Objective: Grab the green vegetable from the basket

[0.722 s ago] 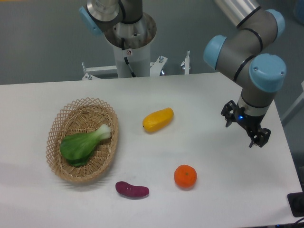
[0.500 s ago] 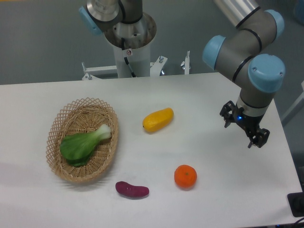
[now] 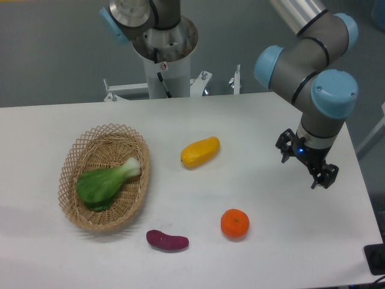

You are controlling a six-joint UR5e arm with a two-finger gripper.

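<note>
One vegetable: green leafy piece (image 3: 107,182) lying inside the basket, pale stem pointing up and right.
Basket: tan wicker oval (image 3: 73,161) on the left of the white counter (image 3: 252,120).
Pincer: (image 3: 305,165) above the counter's right side, well apart from the basket (its fingers are wide apart), holding nothing.
Other pieces: yellow fruit (image 3: 200,152) mid-counter; orange (image 3: 234,223) and purple piece (image 3: 167,240) nearer the front edge.

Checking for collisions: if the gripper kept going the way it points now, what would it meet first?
Probably bare table. The gripper points downward over the table's right side, with nothing under it. The orange lies off to the side. Depth is hard to judge from one view.
</note>
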